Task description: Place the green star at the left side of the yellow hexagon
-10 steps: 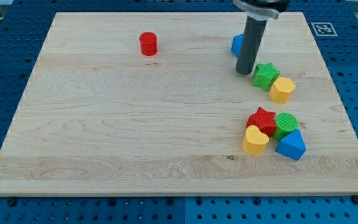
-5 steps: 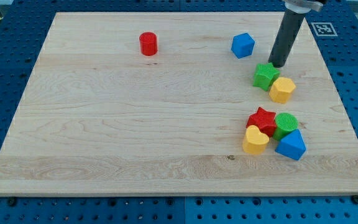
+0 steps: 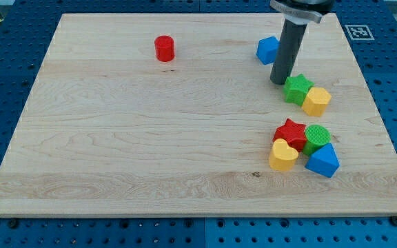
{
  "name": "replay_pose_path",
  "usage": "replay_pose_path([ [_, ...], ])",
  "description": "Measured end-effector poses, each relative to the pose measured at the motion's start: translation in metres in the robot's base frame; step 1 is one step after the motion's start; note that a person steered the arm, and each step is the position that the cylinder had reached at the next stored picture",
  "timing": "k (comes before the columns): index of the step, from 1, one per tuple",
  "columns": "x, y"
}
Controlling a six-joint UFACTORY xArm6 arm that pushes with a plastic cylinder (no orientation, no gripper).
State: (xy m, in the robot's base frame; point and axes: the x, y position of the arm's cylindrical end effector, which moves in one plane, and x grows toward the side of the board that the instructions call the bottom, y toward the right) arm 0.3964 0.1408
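Note:
The green star lies at the right of the wooden board, touching the left side of the yellow hexagon. My tip rests on the board just to the upper left of the green star, close to it or touching. The dark rod rises from there to the view's top and hides part of the blue cube behind it.
A red cylinder stands at the upper left. Lower right is a tight cluster: a red star, a green cylinder, a yellow heart and a blue triangle.
My tip swung from the star's upper left to its upper right and back to its upper left. The green star and yellow hexagon shifted slightly right and down.

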Motion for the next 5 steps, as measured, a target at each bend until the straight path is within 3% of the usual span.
replay_pose_path([
  [3, 0.038, 0.021],
  [5, 0.017, 0.018],
])
